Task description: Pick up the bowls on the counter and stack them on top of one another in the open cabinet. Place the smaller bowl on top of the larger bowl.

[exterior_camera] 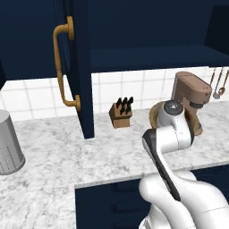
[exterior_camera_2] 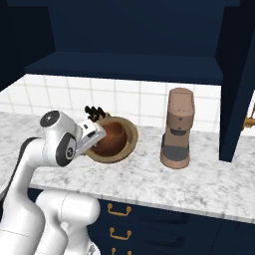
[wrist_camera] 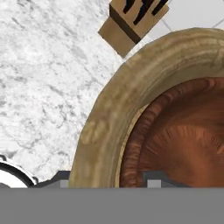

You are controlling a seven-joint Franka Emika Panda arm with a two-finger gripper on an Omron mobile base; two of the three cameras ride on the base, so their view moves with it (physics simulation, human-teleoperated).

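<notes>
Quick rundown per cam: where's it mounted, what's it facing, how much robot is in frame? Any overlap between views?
Left base view: behind-left of the arm, facing the counter, cabinet door; white arm lower right.
Right base view: behind-right, facing the open cabinet shelf, coffee machine; arm lower left, end effector at the bowls.
Hand view: on the hand, looking close at the smaller bowl inside the larger bowl; fingertips at bottom.
Shared: knife block, counter, larger bowl.
</notes>
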